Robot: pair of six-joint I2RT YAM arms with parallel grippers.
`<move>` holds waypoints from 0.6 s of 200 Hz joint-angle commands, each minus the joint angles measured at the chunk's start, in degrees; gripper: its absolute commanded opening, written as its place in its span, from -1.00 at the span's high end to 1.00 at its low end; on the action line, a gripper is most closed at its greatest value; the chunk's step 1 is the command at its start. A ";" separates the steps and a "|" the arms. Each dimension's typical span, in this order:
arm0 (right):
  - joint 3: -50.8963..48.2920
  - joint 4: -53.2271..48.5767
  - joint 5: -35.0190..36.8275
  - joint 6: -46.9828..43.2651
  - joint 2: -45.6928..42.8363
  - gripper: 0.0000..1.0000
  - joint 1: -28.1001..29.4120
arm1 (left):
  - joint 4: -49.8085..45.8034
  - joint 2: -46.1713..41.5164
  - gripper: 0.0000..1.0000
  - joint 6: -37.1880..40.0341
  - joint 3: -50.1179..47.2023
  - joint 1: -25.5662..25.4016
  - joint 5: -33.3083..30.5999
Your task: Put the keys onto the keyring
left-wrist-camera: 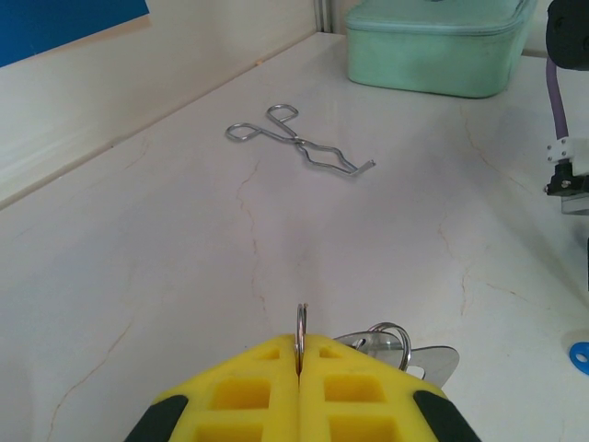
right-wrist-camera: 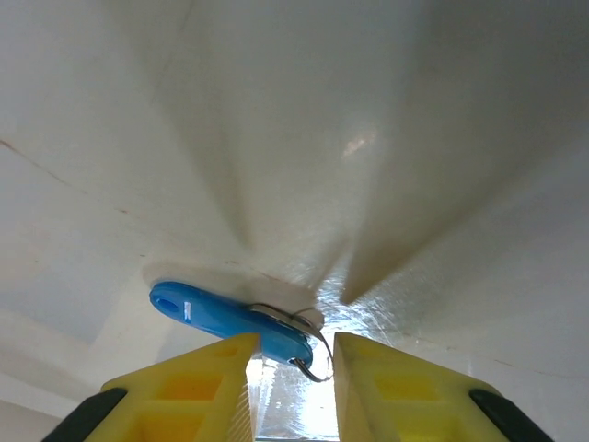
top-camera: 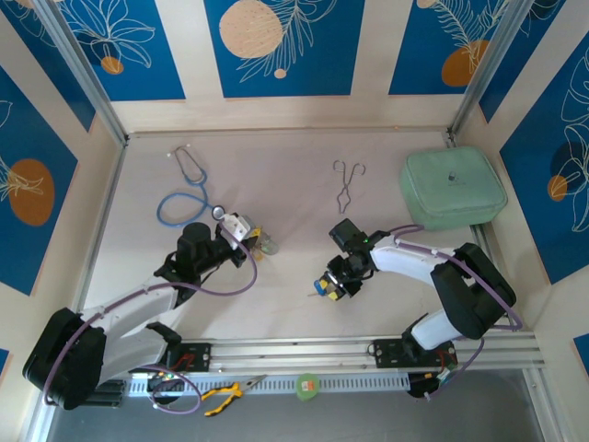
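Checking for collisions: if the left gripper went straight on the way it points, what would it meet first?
Probably the forceps lying on the table ahead of the left gripper, with the green case farther back. Height is unclear, so it might pass over them.

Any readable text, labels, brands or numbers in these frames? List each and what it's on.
No text can be read in any of the three views.
green case: there is a small dark mark on the lid, too small to read.
blue key head: it shows a pale glint, and no lettering can be made out.
green round item at the near edge: the spot on it is too small to read.
wall panels: they carry leaf and circle patterns only, no words.
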 commanded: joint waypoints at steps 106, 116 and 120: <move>-0.47 -0.19 -1.53 -0.49 1.80 0.64 -0.98 | 1.26 -1.57 1.00 1.91 0.44 -0.38 1.06; -0.35 -0.06 -1.65 -0.62 2.05 0.64 -1.01 | 1.27 -1.54 1.00 1.90 0.41 -0.37 1.05; -0.32 -0.04 -1.62 -0.66 2.09 0.65 -0.98 | 1.29 -1.53 1.00 1.89 0.46 -0.38 1.06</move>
